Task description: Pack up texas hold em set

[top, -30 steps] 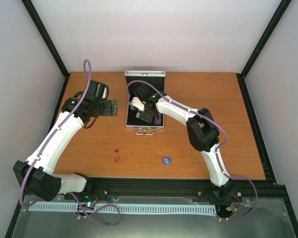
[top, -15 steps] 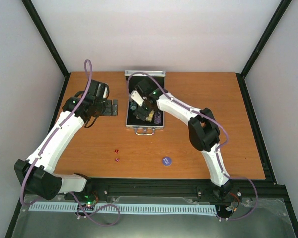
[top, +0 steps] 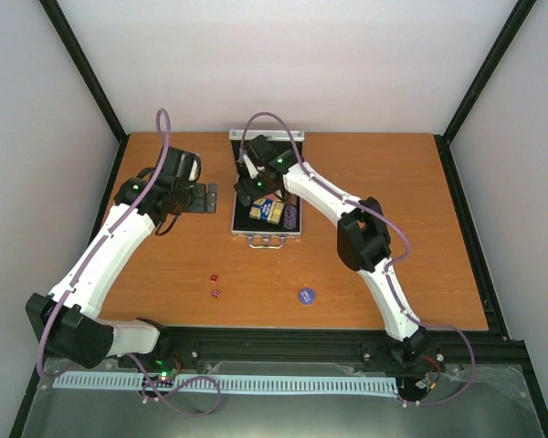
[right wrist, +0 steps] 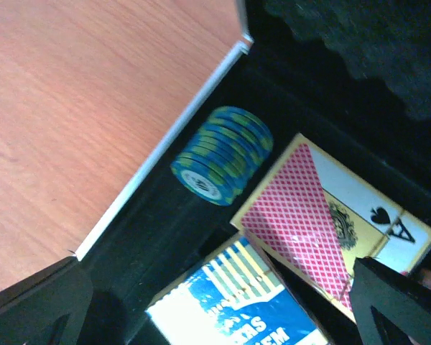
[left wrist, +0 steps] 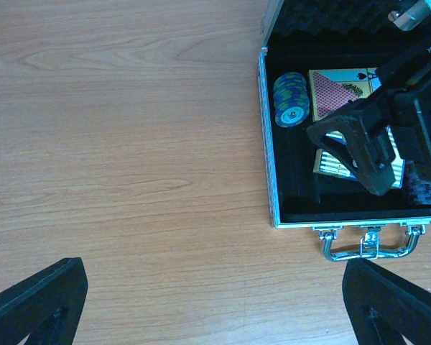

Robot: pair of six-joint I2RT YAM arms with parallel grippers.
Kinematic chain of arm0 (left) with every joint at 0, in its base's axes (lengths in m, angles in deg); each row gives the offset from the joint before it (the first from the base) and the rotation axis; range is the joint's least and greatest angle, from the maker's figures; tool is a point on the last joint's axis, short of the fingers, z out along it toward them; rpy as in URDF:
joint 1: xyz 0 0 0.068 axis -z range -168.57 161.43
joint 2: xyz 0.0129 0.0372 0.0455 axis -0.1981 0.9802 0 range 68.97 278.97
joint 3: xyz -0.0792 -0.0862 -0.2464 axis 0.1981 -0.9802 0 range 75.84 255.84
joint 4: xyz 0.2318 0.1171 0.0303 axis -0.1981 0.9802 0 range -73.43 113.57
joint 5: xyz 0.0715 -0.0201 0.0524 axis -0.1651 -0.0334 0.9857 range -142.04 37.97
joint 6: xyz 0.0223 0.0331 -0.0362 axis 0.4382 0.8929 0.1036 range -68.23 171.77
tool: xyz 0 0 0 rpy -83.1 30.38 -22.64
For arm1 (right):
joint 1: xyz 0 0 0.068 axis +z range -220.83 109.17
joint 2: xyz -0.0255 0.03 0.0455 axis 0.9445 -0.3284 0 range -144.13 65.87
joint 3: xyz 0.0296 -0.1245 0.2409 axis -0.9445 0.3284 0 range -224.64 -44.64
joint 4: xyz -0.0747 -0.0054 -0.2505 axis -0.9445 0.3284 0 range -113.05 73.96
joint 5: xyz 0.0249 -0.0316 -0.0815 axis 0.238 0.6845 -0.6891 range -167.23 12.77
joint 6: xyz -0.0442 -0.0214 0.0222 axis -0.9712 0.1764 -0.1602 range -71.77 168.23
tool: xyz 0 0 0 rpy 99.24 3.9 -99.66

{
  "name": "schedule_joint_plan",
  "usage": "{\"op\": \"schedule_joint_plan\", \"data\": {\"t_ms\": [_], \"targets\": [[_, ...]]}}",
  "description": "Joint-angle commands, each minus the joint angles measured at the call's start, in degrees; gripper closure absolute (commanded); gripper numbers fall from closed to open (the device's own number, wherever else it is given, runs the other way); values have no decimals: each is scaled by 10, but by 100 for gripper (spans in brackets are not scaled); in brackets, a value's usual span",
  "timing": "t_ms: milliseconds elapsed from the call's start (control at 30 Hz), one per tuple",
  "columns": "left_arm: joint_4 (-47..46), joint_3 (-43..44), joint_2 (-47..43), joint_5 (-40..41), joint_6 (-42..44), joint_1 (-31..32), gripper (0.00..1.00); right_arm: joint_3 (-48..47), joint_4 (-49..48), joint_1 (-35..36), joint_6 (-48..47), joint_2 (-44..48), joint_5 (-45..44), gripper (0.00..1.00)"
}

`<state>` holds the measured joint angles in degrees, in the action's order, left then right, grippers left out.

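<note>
- Red dice (top: 216, 293) and blue disc (top: 305, 295) lay loose on the wood-grain table (top: 411, 228) near the arm bases, not yet packed.
- Left gripper (top: 201, 198) hung beside the case (left wrist: 267, 180), jaws apart, empty.
- Right gripper (top: 249, 189) hovered over the open case, jaws apart, empty. Chip stack (right wrist: 223, 154), red deck (right wrist: 323, 215) and blue-yellow deck (right wrist: 230, 302) sat inside.
- Probably dice next: tiny, so come straight down and pinch low.
- Pale walls (top: 283, 64), black frame posts (top: 82, 68).

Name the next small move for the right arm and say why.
Probably lift the right gripper straight up out of the case. Its jaws are open and hold nothing, and the blue-yellow deck, red deck and chip stack lie inside. The blue disc and red dice wait on the table, not yet packed.
</note>
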<state>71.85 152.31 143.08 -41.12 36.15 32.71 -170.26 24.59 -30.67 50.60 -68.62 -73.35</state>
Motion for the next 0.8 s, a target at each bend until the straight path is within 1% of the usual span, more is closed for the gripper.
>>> {"op": "schedule_joint_plan", "data": {"t_ms": [0, 200, 333, 767], "targets": [[-4, 17, 0, -2, 12, 3, 0, -14, 9, -2, 101, -13, -51, 0], [-4, 14, 0, -1, 14, 2, 0, -18, -8, -2, 122, -33, 28, 0], [-3, 12, -1, 0, 18, 3, 0, -30, -1, -2, 122, -54, 76, 0], [0, 7, -6, 3, 19, 3, 0, -31, 8, -2, 118, -77, 84, 1]]}}
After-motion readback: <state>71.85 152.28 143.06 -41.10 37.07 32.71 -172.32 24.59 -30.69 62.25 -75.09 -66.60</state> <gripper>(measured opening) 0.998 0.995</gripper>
